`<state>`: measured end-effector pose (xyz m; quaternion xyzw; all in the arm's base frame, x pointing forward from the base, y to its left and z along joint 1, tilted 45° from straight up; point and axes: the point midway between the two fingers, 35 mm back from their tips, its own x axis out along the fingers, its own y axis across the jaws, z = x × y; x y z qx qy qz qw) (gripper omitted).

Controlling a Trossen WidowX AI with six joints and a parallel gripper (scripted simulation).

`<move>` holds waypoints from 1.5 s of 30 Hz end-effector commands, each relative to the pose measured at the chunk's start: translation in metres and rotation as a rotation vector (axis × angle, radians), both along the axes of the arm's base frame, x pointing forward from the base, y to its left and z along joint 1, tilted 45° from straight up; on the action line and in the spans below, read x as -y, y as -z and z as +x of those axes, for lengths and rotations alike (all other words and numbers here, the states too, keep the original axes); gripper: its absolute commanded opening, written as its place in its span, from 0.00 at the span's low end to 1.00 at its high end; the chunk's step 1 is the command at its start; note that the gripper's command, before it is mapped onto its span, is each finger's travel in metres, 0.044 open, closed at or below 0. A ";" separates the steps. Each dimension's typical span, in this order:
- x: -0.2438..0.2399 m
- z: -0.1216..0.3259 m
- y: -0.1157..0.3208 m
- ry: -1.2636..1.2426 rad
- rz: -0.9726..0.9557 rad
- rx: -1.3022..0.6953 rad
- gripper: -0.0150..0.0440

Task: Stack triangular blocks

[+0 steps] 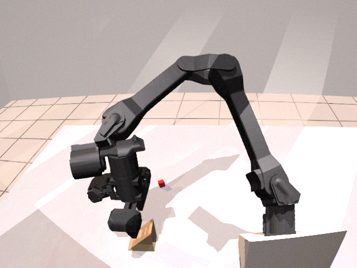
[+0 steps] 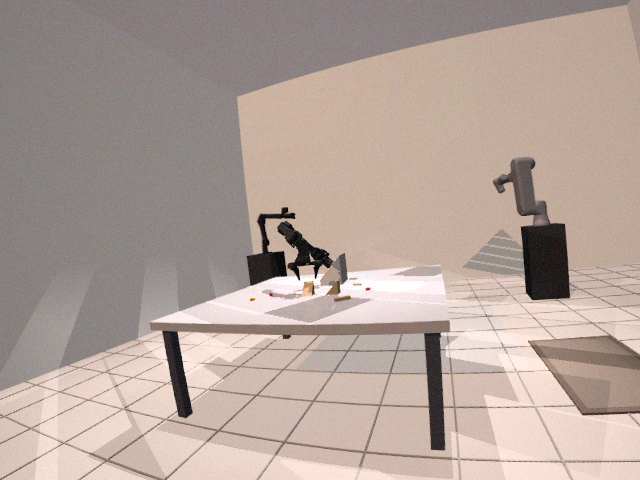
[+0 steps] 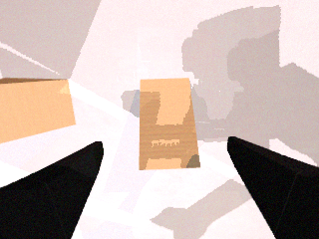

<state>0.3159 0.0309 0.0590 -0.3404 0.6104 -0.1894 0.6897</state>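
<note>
A wooden triangular block (image 1: pixel 146 240) (image 2: pixel 308 288) (image 3: pixel 166 124) rests on the table, its sloped face showing in the top view. The second triangular block (image 2: pixel 334 287) (image 3: pixel 35 107) stands apart from it, to its right in the exterior view and at the left edge of the wrist view. It does not show in the top view. My gripper (image 1: pixel 138 222) (image 2: pixel 307 279) (image 3: pixel 165 144) is wide open and empty, pointing down above the first block. In the wrist view that block lies centred between the fingers with space on both sides. The near finger hides part of it in the top view.
A large upright panel (image 1: pixel 288 250) (image 2: pixel 342 268) stands near the arm's base. A red cube (image 1: pixel 161 183) (image 2: pixel 270 294), an orange piece (image 2: pixel 252 299), another red piece (image 2: pixel 367 288), a flat orange piece (image 2: pixel 356 284) and a brown bar (image 2: pixel 342 298) lie on the table (image 2: pixel 299 327).
</note>
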 end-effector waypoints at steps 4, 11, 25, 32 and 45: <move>0.009 0.000 0.010 -0.004 -0.007 -0.008 1.00; 0.017 0.002 0.018 -0.005 -0.007 -0.007 1.00; 0.034 0.004 0.033 -0.005 -0.010 -0.006 1.00; 0.043 0.004 0.040 -0.005 -0.011 -0.006 1.00; 0.055 0.004 0.050 -0.004 -0.016 -0.005 0.91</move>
